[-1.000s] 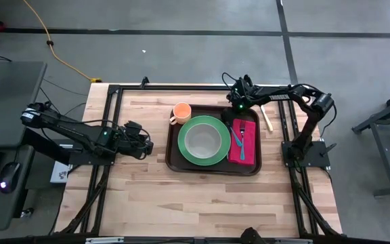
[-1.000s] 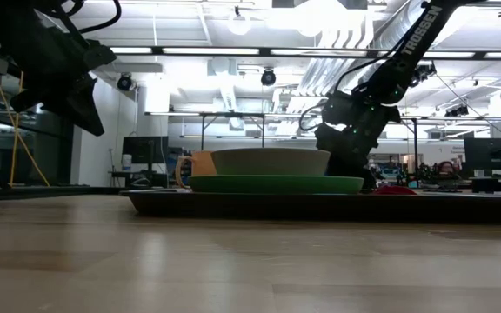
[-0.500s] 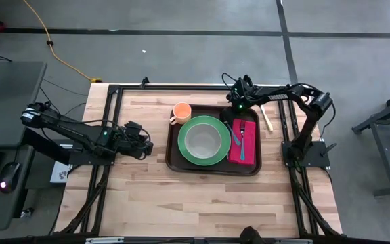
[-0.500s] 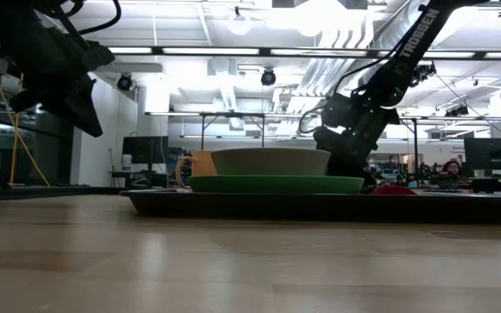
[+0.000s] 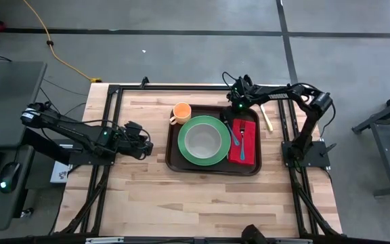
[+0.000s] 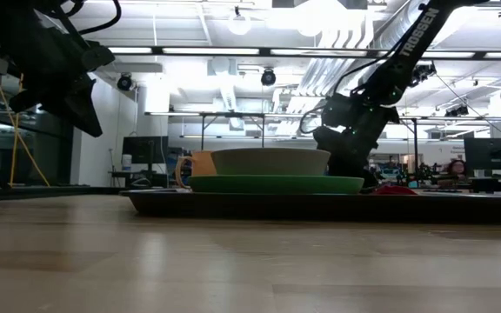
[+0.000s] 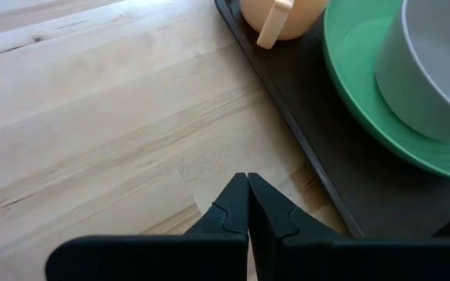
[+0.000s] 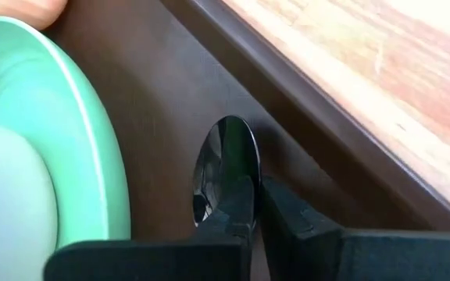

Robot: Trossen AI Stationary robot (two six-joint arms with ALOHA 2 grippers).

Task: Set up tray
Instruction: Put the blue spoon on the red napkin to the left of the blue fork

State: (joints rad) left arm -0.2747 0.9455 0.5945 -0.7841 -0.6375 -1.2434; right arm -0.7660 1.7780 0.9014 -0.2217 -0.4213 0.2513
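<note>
The desk (image 5: 181, 196) is a pale wooden butcher-block top in a black frame, standing on a grey concrete floor (image 5: 181, 54) crossed by dark lines and a yellow cable (image 5: 53, 47). Beyond the desk, the low view is showing a bright room with ceiling lights and further benches.

One tray (image 5: 175, 157) is lying on the desk toward the right of centre, and it is carrying:
- one green plate (image 5: 185, 150) with one grey bowl (image 5: 202, 140) sitting on it
- one orange cup (image 5: 181, 112) at the far left corner
- one red napkin (image 5: 248, 146) along the right side, with one blue fork (image 5: 238, 137) lying on it
- one spoon (image 8: 226, 160), blue-handled and shiny, lying between the plate and the tray's far rim

One pale stick-like utensil (image 5: 267, 118) is lying on the desk just right of the tray.

Two arms are working here. The left hand (image 7: 248, 195) is clenched and empty — it is hovering over bare wood just left of the tray. The right hand (image 8: 254, 204) is clenched at the tray's far edge, with its fingertips at the spoon; whether they are gripping it cannot be told.
</note>
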